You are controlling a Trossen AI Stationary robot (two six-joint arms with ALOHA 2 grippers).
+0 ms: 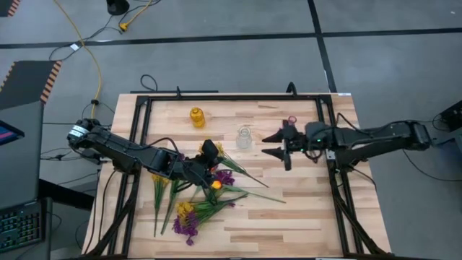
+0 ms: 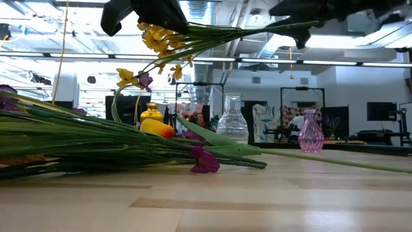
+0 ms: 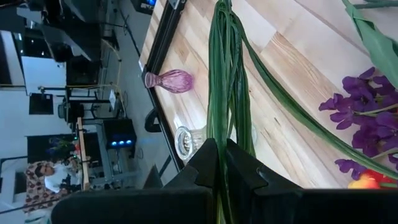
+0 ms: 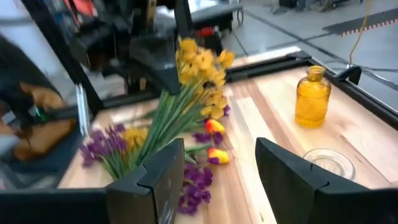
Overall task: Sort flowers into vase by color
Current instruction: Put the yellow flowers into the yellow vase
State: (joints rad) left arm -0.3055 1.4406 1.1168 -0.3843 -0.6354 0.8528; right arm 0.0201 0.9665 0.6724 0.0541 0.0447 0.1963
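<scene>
**Yellow blooms lifted over a wooden table**

Yellow flowers (image 2: 164, 38) hang above the table (image 1: 303, 209) in my left gripper (image 1: 208, 153), whose fingers (image 3: 208, 163) are pressed together on the bunch's green stems (image 3: 227, 81). In the low view the yellow clusters and their stems run level near the top of the scene, clear of the pile beneath. In the left wrist view the stems pass straight out between my two dark fingers, over the light wood.

The rest of the flowers lie on the table in a loose pile (image 1: 198, 206) on the left arm's side: purple blooms (image 1: 188, 227), more yellow ones, an orange-yellow bud (image 1: 216, 185) and long green stems fanning across the boards. Some stems reach toward the table's middle.

Three vases stand upright toward the far edge. The amber vase (image 1: 197, 116) is farthest to the left, the clear vase (image 1: 245, 137) is near the centre, and the pink vase (image 1: 292, 120) is beside the right arm. None shows a flower in it.

My right gripper (image 1: 280, 144) hovers over the table just right of the clear vase, its fingers (image 4: 155, 174) spread wide and pinching nothing. From its wrist camera, the lifted yellow bunch (image 4: 202, 71) shows ahead, with the amber vase (image 4: 312, 98) to one side and the clear vase's rim (image 4: 328, 162) close below.

Beyond the table is a workshop room; a person (image 3: 46, 177) shows far off.
</scene>
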